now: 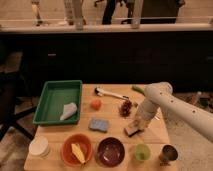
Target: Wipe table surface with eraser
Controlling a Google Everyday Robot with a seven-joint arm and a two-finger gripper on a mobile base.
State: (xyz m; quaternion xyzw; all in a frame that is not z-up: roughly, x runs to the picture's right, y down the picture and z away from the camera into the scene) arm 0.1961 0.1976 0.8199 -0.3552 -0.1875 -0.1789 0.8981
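Observation:
The eraser, a small block with a tan top and a dark base, lies flat on the light wooden table surface, right of centre near the front. My gripper comes down from the white arm on the right and is shut on the eraser, pressing it against the tabletop. The eraser's far end is hidden under the gripper.
A green tray holding a white cloth stands at the left. Around the eraser lie a blue-grey sponge, an orange fruit, grapes and a white-handled tool. The front row holds an orange bowl, a dark bowl, a green cup, a metal cup and a white cup.

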